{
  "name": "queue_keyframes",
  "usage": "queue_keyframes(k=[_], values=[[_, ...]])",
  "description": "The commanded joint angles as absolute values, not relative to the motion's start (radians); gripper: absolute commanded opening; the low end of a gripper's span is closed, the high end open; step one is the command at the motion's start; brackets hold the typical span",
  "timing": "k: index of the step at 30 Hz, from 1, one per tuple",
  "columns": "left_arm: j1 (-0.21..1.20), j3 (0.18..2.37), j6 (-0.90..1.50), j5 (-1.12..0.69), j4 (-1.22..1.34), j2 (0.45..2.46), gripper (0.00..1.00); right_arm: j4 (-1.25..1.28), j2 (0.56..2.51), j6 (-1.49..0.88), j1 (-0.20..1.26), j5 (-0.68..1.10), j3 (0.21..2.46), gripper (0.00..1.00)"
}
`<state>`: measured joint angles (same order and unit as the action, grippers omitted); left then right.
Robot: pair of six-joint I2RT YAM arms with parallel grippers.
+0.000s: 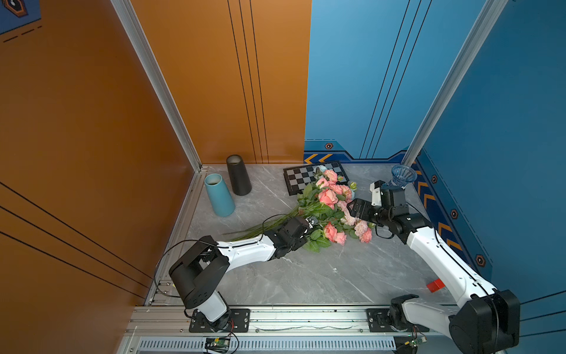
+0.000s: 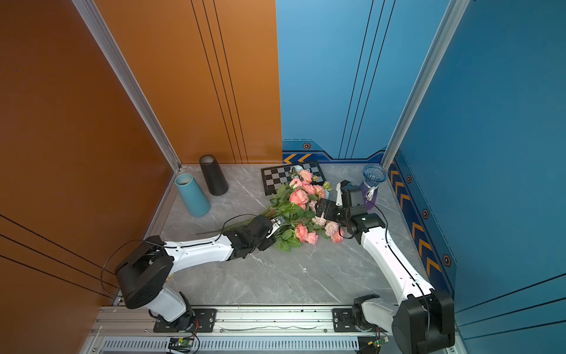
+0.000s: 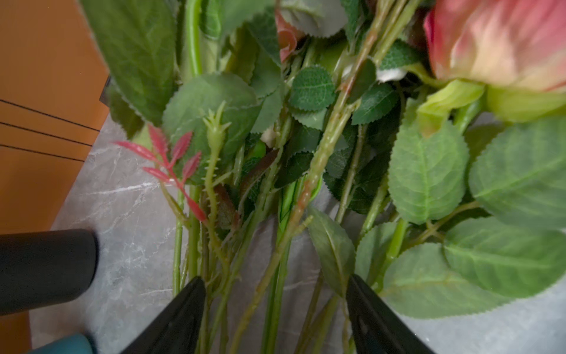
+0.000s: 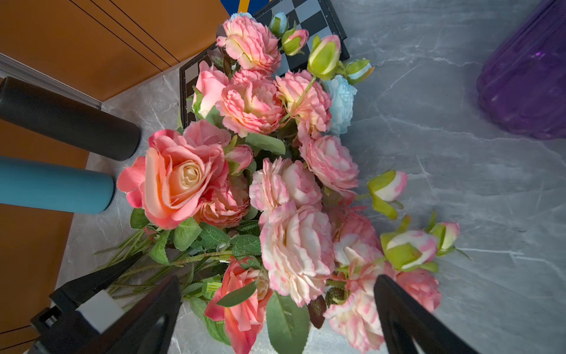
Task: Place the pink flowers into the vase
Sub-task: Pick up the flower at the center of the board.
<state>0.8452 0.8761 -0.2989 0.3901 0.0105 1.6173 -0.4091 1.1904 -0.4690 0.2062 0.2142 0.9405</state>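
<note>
In both top views the pink flowers (image 1: pixel 329 197) lie flat in one bunch mid-frame on the worktop (image 1: pixel 306 275), heads partly over the chessboard (image 1: pixel 301 179). No stem is in any vase. The teal vase (image 1: pixel 219 196) and black vase (image 1: pixel 239 176) stand centre-left and the glass vase (image 1: pixel 403 175) centre-right, all without flowers; can't tell which one is meant. The left gripper (image 1: pixel 310 226) is at the stem end and the right gripper (image 1: pixel 367 199) is over the blooms. In the left wrist view the fingers (image 3: pixel 183 312) are spread at the bottom edge with the green stems running between them, not clamped as far as visible. In the right wrist view the fingers (image 4: pixel 407 318) are spread wide at the bottom, hanging over the blooms and holding nothing. A pale blue bloom (image 4: pixel 340 101) is mixed into the bunch at upper centre. My read: the task is barely started, with grasp, lift and insertion all left.
</note>
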Motion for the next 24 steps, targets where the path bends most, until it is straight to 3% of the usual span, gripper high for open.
queue_keyframes(k=[1, 9, 18, 24], values=[[0.837, 0.914, -0.341, 0.406, 0.047, 1.644, 0.69, -0.426, 1.173, -0.459, 0.189, 0.263, 0.923, 1.0], [0.831, 0.962, -0.399, 0.407, 0.048, 1.713, 0.55, -0.41, 1.182, -0.472, 0.179, 0.288, 0.918, 1.0], [0.81, 0.991, -0.429, 0.377, 0.048, 1.754, 0.52, -0.394, 1.176, -0.486, 0.162, 0.308, 0.904, 1.0], [0.816, 1.008, -0.436, 0.363, 0.045, 1.77, 0.32, -0.391, 1.176, -0.494, 0.156, 0.314, 0.898, 1.0]])
